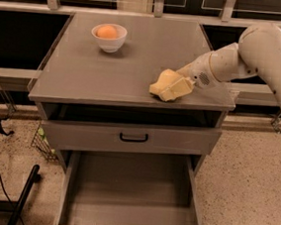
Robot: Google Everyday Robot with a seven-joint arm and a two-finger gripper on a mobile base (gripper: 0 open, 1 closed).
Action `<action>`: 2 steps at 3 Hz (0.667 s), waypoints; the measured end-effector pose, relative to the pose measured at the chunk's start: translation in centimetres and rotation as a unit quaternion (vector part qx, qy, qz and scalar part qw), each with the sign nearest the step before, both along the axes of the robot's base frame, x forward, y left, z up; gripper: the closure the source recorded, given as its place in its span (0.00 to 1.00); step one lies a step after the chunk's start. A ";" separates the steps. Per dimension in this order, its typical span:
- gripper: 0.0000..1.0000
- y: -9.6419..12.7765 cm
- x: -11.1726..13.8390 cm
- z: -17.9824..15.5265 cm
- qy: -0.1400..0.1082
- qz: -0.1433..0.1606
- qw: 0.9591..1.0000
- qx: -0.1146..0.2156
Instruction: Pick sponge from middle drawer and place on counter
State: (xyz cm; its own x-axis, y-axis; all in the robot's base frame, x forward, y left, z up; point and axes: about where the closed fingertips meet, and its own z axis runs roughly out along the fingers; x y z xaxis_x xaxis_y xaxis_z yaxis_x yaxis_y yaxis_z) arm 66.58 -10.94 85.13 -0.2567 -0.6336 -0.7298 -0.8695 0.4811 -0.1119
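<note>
The pale yellow sponge (pixel 163 86) is at the front right of the grey counter (pixel 104 76), touching or just above its top. My gripper (pixel 175 87) reaches in from the right on the white arm and is shut on the sponge, its pale yellow finger pads (pixel 184 84) merging with it. The middle drawer (pixel 130 190) is pulled out below, its flat floor bare.
A white bowl (pixel 109 37) holding an orange ball stands at the back left of the counter. A closed grey drawer front with a black handle (pixel 133 137) sits above the open drawer. A black cable and stand lie on the floor at left.
</note>
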 end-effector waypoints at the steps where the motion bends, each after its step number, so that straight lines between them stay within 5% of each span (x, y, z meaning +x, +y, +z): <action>1: 1.00 0.3 0.8 -0.2 -0.017 0.001 1.000 0.004; 2: 1.00 0.8 1.5 -1.0 -0.017 0.002 1.000 0.011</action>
